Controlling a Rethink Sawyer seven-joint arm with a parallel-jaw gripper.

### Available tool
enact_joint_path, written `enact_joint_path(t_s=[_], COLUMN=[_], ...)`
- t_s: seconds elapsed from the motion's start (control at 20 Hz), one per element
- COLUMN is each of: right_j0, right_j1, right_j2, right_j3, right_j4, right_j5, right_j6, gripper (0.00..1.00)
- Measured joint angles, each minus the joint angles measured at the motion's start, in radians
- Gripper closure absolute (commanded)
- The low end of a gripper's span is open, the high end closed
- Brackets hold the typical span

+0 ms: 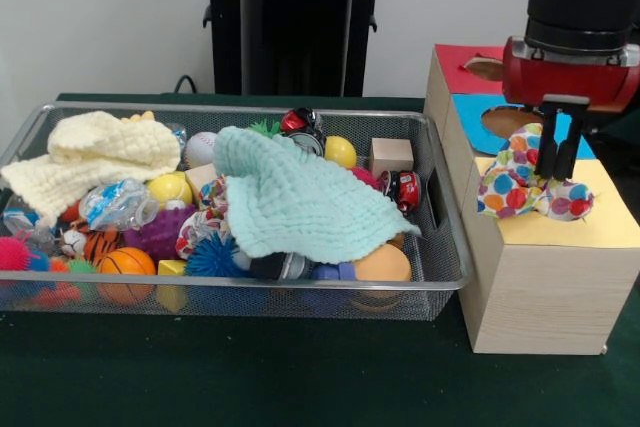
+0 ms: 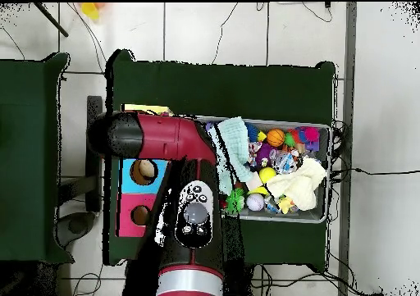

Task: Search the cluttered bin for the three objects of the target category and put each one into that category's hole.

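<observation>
My gripper [image 1: 556,169] hangs over the yellow panel [image 1: 600,229] of the wooden sorting box and is shut on a polka-dot cloth [image 1: 515,185]. The cloth is bunched up against the fingers, and the rest of it hangs over the yellow panel. In the wire bin [image 1: 250,297] a mint-green cloth [image 1: 300,197] is spread over the toys at the middle, and a cream cloth [image 1: 100,152] lies at the left end. In the overhead view the arm [image 2: 164,137] hides the gripper and the polka-dot cloth; the mint cloth [image 2: 234,141] and cream cloth [image 2: 299,182] show in the bin [image 2: 326,174].
Behind the yellow panel, the box has a blue panel [image 1: 475,112] and a red panel [image 1: 455,62], each with a hole. The bin holds several balls, spiky toys, a wooden block [image 1: 390,155] and small cars. Green table cover surrounds both.
</observation>
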Motion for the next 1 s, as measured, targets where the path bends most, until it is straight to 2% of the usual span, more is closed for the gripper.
enact_joint_path(t_s=[0.5, 0.75, 1.0], right_j0=[-0.025, -0.003, 0.028], right_j1=[0.018, 0.05, 0.068], right_j2=[0.029, 0.028, 0.022], right_j3=[0.033, 0.031, 0.019], right_j4=[-0.001, -0.003, -0.004], right_j5=[-0.091, -0.163, -0.177], right_j6=[0.0, 0.0, 0.0], gripper=[1.0, 1.0, 1.0])
